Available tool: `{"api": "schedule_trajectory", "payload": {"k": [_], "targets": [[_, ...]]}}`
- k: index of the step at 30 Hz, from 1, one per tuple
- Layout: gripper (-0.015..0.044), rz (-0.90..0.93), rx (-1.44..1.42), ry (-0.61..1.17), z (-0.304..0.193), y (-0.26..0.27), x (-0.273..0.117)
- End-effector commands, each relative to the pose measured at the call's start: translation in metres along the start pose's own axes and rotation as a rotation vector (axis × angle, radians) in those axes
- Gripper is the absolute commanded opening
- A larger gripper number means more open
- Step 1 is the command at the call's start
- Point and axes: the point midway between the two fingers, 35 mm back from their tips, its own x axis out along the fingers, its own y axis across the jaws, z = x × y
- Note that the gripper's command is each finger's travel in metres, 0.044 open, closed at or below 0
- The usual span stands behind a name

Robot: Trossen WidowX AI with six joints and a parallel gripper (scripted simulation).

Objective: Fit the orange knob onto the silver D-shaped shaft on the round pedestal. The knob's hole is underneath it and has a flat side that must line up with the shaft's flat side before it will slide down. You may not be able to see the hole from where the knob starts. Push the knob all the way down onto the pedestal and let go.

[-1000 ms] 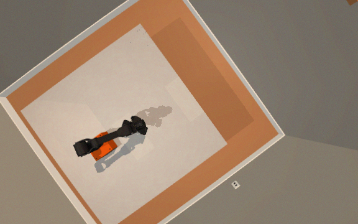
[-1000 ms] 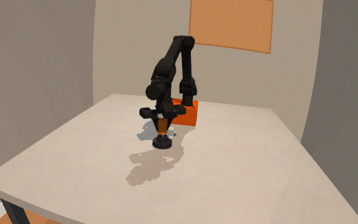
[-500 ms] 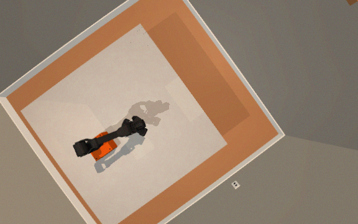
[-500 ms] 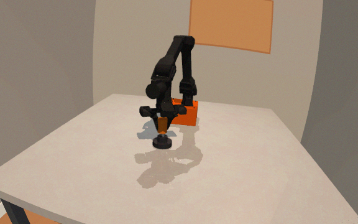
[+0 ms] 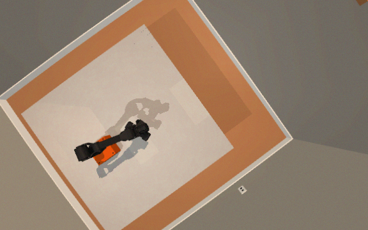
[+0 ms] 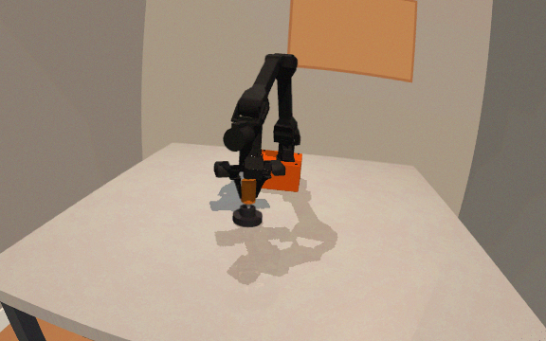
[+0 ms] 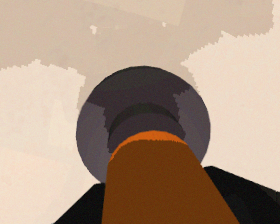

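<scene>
The orange knob [image 6: 248, 188] [image 7: 153, 170] is upright between the fingers of my gripper [image 6: 249, 194] [image 7: 155, 184], which is shut on it. The knob is directly over the dark round pedestal [image 6: 247, 220] [image 7: 141, 85]. A narrow gap shows between the knob's lower end and the pedestal's raised collar in the exterior view, with a small pale bit of the shaft [image 6: 248, 206] in it. The knob's hole, the shaft's flat side and how the two line up are hidden. In the top view the arm hides the knob and pedestal.
An orange-red box [image 5: 108, 154] [image 6: 286, 176] stands by the arm's base, behind the pedestal in the exterior view. The arm [image 5: 110, 140] [image 6: 252, 101] reaches over it. The pale table top [image 5: 171, 153] [image 6: 373, 265] carries the arm's shadows.
</scene>
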Motion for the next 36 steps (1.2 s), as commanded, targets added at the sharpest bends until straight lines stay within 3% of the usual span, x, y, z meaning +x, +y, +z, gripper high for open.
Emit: {"api": "schedule_trajectory", "payload": {"k": [1, 18, 25, 36], "targets": [[0.0000, 0.002, 0.004, 0.000, -0.0009, 0.0007, 0.0012], [0.0000, 0.001, 0.004, 0.000, 0.0014, -0.0007, -0.0038], [0.0000, 0.001, 0.203, 0.000, 0.0034, -0.0019, -0.0037], [0.0000, 0.001, 0.214, -0.001, 0.0060, -0.0034, 0.0008]]}}
